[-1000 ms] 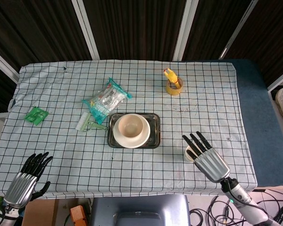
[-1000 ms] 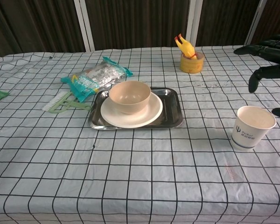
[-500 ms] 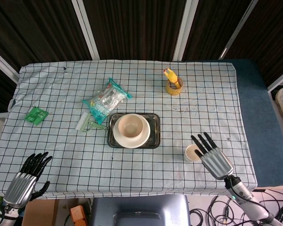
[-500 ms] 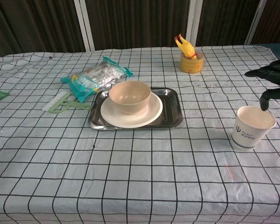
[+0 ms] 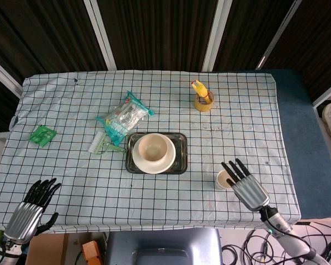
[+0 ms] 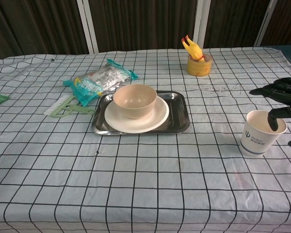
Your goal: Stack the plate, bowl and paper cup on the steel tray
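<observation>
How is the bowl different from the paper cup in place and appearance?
The bowl sits on the plate in the steel tray; the paper cup stands alone on the tablecloth, beside the right hand. The bowl is wide, shallow and plain beige; the paper cup is narrower, taller and white with a blue logo. Both stand upright.

beige bowl [image 6: 135, 99], white cup [image 6: 262, 131] (blue logo), checked tablecloth [image 6: 136, 170]

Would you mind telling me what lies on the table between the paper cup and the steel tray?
Nothing: between the paper cup and the steel tray there is only bare checked tablecloth, as the chest view shows plainly.
</observation>
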{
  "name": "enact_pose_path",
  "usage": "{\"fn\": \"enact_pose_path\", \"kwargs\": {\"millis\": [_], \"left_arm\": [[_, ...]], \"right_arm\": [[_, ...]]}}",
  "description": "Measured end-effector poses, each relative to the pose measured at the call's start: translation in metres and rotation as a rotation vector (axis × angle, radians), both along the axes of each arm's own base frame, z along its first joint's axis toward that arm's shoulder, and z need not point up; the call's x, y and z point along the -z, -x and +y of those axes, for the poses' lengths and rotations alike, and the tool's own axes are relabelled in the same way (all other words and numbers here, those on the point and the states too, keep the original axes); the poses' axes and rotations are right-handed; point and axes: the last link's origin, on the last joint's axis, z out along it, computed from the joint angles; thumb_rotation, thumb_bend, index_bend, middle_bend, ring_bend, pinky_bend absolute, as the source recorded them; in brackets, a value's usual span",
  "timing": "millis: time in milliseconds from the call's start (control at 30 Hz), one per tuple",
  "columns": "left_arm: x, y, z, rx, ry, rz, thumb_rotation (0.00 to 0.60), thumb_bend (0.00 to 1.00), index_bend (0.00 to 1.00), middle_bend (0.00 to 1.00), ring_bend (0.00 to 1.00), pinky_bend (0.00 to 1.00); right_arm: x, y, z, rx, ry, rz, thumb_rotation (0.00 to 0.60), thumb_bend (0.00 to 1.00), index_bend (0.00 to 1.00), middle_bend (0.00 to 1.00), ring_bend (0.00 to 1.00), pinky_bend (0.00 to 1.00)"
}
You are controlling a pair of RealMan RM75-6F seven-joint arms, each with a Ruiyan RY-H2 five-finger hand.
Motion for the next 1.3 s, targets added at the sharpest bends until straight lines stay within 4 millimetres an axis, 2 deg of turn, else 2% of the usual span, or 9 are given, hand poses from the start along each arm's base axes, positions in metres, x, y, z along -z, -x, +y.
{"fn": "enact_pose_path", "kwargs": {"millis": [267,433,500,900,1100,1300], "left_arm": [[-0.001,0.0,0.0,0.001,-0.002,-0.001,0.6,0.38,0.0,0.0,0.0,0.01],[0.0,0.0,-0.001,0.001,-0.002,-0.001,0.6,0.38,0.0,0.0,0.0,0.01],[-0.001,0.0,-0.001,0.001,-0.002,-0.002,0.6,0.38,0.0,0.0,0.0,0.01],[-0.001,0.001,-0.002,0.002,-0.004,-0.003,0.6,0.38,0.0,0.0,0.0,0.01],[0.0,0.0,-0.002,0.003,-0.002,-0.002,0.6,0.38,0.0,0.0,0.0,0.01],[0.001,0.0,-0.001,0.002,0.003,0.003,0.6,0.38,0.0,0.0,0.0,0.01]], "right_arm": [[0.006,0.004,-0.006,0.011,-0.005,-0.003,0.6,0.29,0.53,0.0,0.0,0.0],[0.009,0.002,-0.009,0.006,-0.004,-0.015,0.6,0.41,0.58,0.0,0.0,0.0],[0.009,0.001,-0.01,0.003,-0.003,-0.014,0.6,0.44,0.59,0.0,0.0,0.0],[0.01,-0.002,-0.013,-0.001,0.006,-0.026,0.6,0.46,0.63,0.0,0.0,0.0],[0.002,-0.022,-0.027,-0.025,0.043,-0.073,0.6,0.46,0.63,0.0,0.0,0.0],[0.001,-0.061,-0.055,-0.073,0.084,-0.097,0.6,0.45,0.63,0.0,0.0,0.0]]}}
